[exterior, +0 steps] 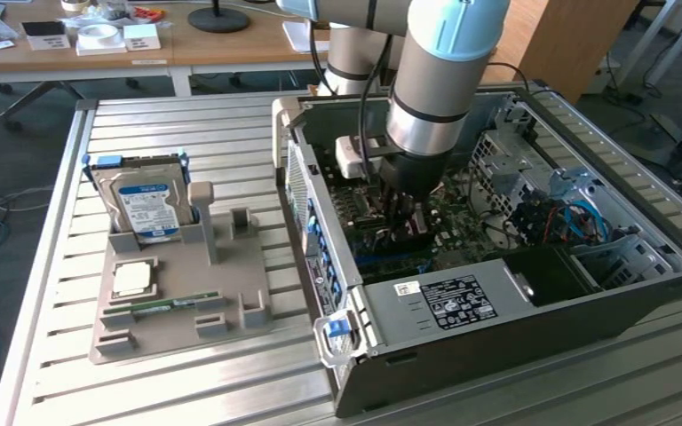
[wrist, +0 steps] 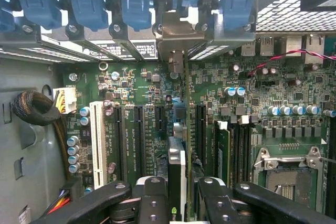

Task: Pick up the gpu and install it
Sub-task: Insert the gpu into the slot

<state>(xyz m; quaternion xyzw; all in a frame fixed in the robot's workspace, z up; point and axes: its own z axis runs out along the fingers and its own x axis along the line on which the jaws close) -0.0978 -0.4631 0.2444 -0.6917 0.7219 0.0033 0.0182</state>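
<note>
The gripper (wrist: 181, 195) reaches down into the open computer case (exterior: 483, 306) and is clamped on the gpu (wrist: 177, 158), a finger on either side of the card. The gpu stands on edge above the green motherboard (wrist: 136, 85), among the black expansion slots, with its metal bracket (wrist: 178, 38) up against the rear wall between the blue slot clips (wrist: 136, 11). Whether it sits fully in a slot cannot be told. On the exterior view's left, well apart from the case, a grey holder tray (exterior: 241, 266) carries a hard drive (exterior: 146, 211) and a RAM stick (exterior: 175, 304)
</note>
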